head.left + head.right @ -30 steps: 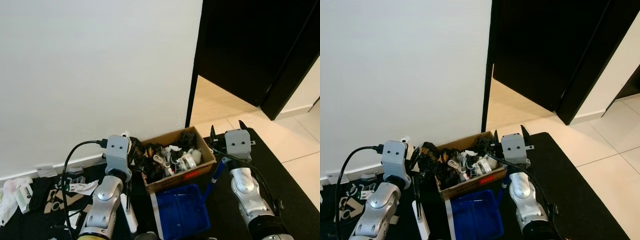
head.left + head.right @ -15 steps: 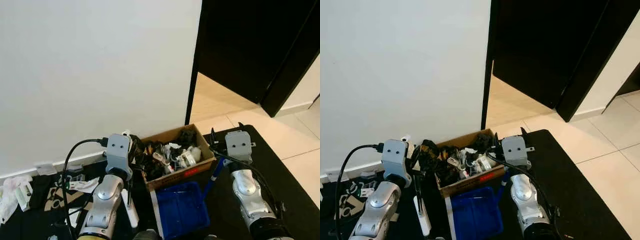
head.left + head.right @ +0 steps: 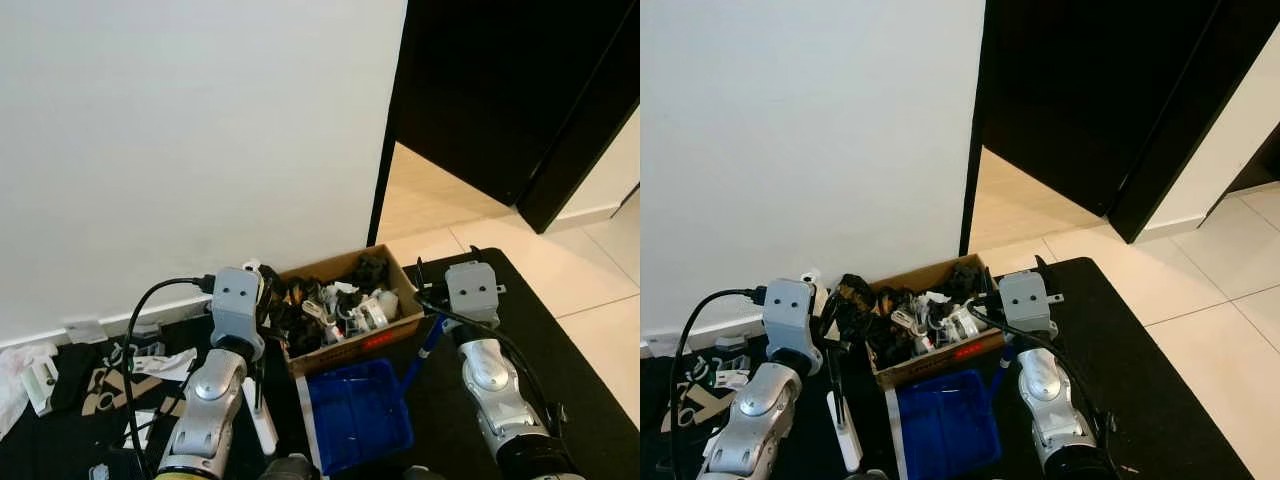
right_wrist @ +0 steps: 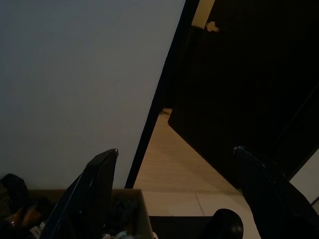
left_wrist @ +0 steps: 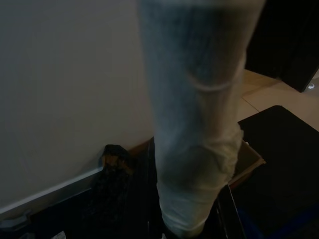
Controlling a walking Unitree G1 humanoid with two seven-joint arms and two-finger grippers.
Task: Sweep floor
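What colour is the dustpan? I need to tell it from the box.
Blue dustpan, clearest in the left eye view.

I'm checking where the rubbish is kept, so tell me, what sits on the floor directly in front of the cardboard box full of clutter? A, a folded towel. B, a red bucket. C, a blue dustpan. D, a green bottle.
C: a blue dustpan lies on the dark mat right in front of the cardboard box, between the robot's two arms.
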